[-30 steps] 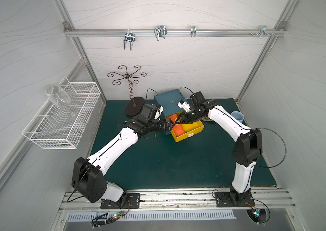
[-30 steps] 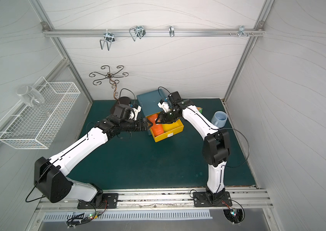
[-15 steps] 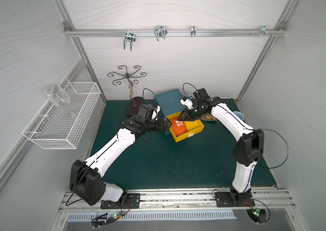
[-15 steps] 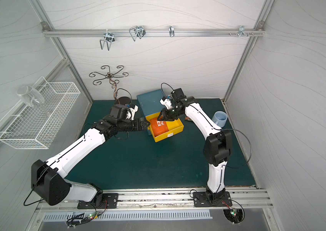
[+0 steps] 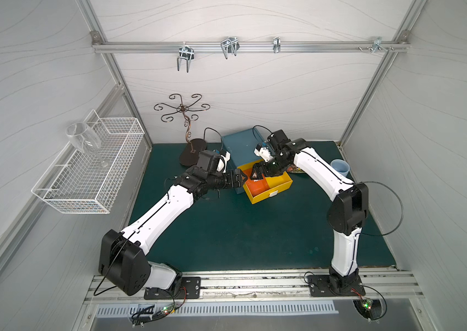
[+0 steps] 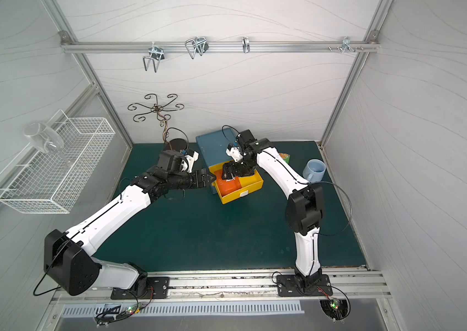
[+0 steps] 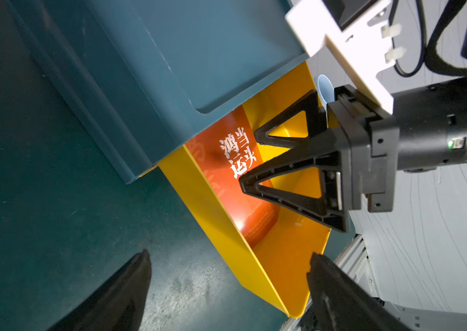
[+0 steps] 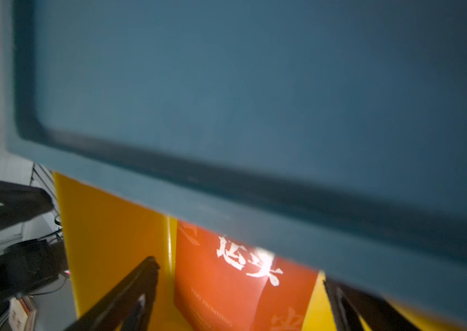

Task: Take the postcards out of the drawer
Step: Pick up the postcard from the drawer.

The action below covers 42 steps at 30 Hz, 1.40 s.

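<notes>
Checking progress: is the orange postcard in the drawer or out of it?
In. The orange postcard lies flat on the floor of the pulled-out yellow drawer, with the open right gripper over it.

Spreading wide the jaws of the right gripper (image 7: 248, 159), set narrower a second ago. Dipping it back into the drawer (image 5: 282, 187), after drawing up toward the cabinet (image 5: 239, 146) half a second ago. Leaving the orange card (image 5: 258, 187) lying flat inside under the fingertips, no longer lifted up beside them.
</notes>
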Motion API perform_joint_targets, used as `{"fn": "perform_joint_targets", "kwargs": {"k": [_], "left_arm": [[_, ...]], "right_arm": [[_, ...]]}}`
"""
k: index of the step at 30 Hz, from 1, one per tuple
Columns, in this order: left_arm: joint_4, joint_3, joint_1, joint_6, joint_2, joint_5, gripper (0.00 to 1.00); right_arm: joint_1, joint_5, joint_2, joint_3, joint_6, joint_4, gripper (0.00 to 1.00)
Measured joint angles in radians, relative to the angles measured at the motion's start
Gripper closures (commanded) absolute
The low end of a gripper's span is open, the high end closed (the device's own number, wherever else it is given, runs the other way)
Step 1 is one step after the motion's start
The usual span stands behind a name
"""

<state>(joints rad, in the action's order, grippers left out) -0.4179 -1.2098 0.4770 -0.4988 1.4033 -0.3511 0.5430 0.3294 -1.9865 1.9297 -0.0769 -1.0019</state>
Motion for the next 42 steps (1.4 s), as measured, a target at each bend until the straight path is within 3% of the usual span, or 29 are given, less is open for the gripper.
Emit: {"fn": "perform_joint_targets", "kwargs": {"k": [22,42], "left_arm": [[0.013,0.001,0.039,-0.011,0.068,-0.029,0.11],[0.026,0.001,0.043,-0.012,0.075,-0.031,0.11]], "right_arm": [[0.018,0.183,-0.002,-0.032,-0.024,0.08,0.05],[0.031,0.135,-0.013,-0.058,-0.021,0.108,0.53]]}}
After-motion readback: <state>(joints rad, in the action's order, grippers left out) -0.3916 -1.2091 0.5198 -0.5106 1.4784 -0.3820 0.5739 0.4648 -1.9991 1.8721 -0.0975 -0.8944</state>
